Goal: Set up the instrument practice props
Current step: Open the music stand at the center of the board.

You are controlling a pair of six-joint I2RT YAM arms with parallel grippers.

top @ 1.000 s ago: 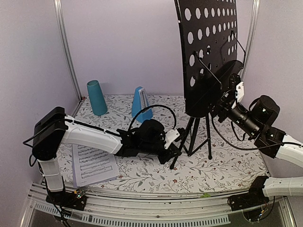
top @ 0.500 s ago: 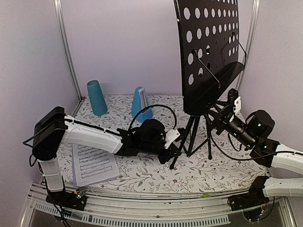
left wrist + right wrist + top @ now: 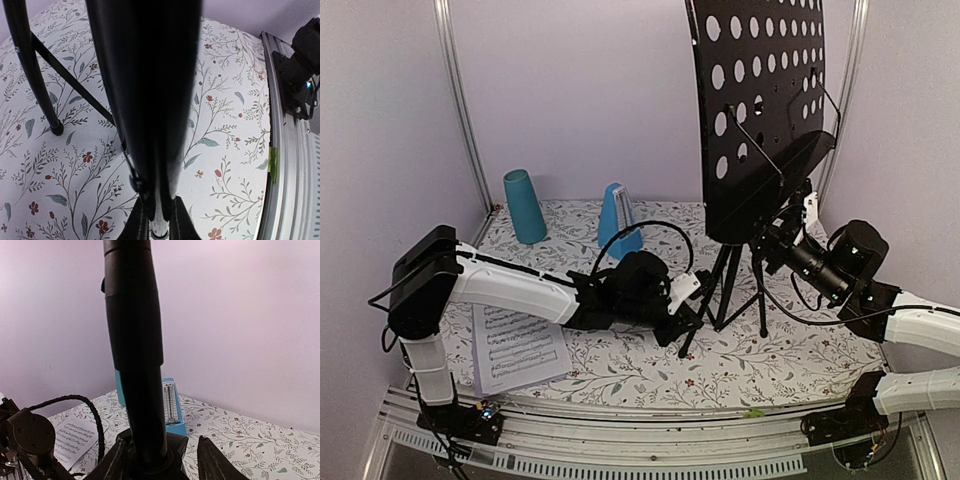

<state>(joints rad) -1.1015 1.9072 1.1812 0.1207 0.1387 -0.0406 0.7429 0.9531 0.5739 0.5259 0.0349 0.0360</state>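
The music stand [image 3: 745, 205] runs off the top edge; the left arm [image 3: 510, 285] covers part of the sheet-music page [image 3: 520, 355]

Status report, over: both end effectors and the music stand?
Left end effector shut on music stand leg. Right end effector open, straddling its post. Stand upright; metronome and cup behind, clear of it.

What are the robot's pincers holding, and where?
Left pincer clamps the music stand by a tripod leg, low down. Right pincer straddles its pole, not yet gripping.
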